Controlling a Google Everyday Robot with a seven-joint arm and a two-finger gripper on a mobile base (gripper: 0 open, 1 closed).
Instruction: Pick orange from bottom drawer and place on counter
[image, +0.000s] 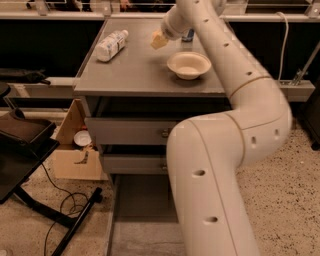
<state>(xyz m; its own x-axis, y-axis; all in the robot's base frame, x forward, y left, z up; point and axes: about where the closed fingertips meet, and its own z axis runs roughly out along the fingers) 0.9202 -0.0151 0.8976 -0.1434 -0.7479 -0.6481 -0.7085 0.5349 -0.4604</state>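
My gripper (159, 40) hangs over the back middle of the counter (135, 72), the grey top of the drawer cabinet, to the left of and behind a cream bowl (189, 65). The orange shows in part between my gripper's fingers, neither on the counter nor in the drawer. The bottom drawer (142, 212) is pulled out at floor level, and the part of its grey floor that shows is bare. My big cream arm (215, 165) hides its right half and the right parts of the two upper drawers.
A plastic bottle (112, 45) lies on its side at the counter's back left. A blue object (188, 35) peeks out behind my arm at the back. A cardboard box (75, 150), a black stand (30, 145) and cables sit on the floor to the left.
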